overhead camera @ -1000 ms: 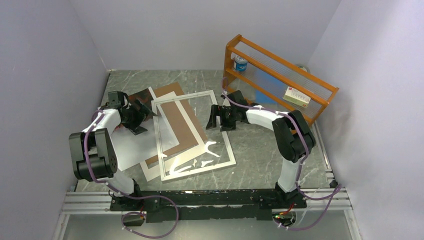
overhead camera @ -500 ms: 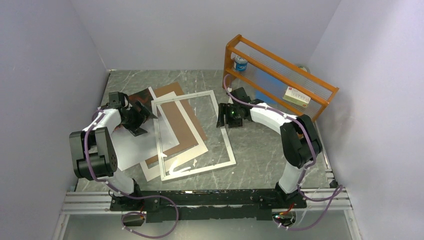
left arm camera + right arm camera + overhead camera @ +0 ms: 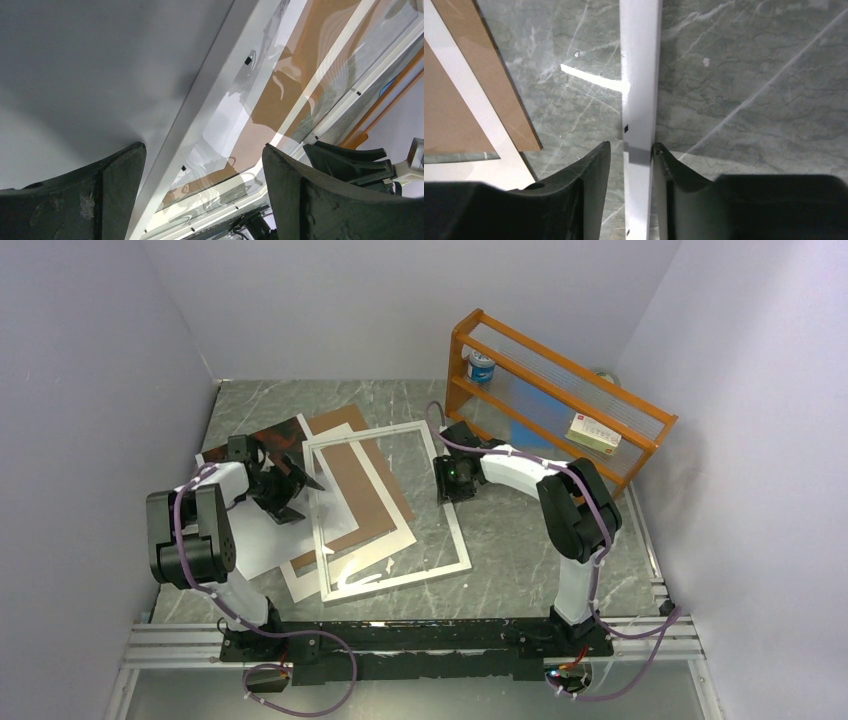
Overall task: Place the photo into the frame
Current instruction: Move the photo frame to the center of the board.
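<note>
In the right wrist view alone, the jaws straddle the frame (image 3: 640, 75).

Left arm (image 3: 212, 483), right arm (image 3: 518, 470): white links, black joints, purple cables. Left tool (image 3: 202, 160), right tool (image 3: 630, 152): black.

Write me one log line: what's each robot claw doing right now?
left gripper: open, over photo by frame left border | right gripper: jaws astride frame right border, grip unconfirmed | photo: not yet seated in frame

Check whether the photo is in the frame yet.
Out. The photo lies flat, mostly left of the frame; its opening shows brown board and table.
</note>
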